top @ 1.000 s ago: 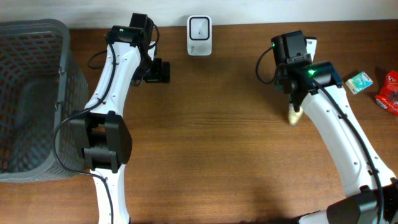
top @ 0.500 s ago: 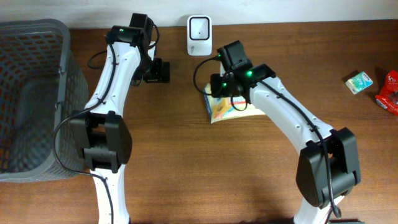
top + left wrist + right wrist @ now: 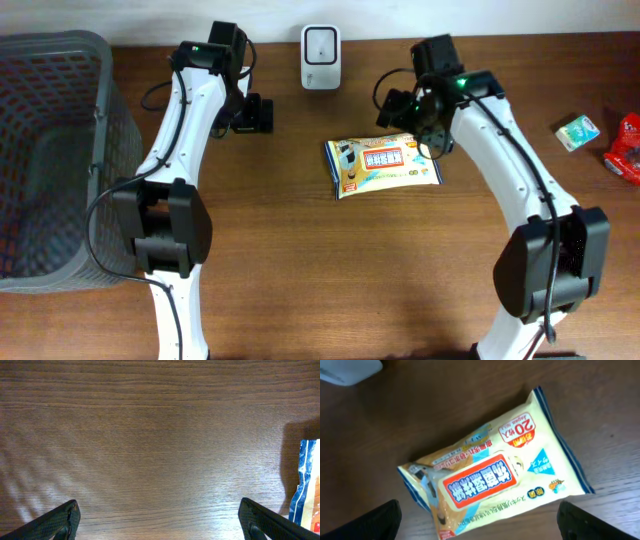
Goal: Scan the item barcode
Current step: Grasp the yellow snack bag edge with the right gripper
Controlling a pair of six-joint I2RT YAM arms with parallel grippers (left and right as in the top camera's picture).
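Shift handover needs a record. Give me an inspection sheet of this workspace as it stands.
Surface: wooden table, bare brown grain, no spills seen.
Job's things: wet wipes pack lying flat, label up, mid-table; white barcode scanner at the back edge, apart from it.
Clutter: small teal box and red packet at the right edge.
Pincers: left pincer open over bare wood; right pincer open above the pack, holding nothing.
Cables: black cables looped along both arms, clear of the pack.
Surroundings: grey mesh basket at the left, nothing seen inside.
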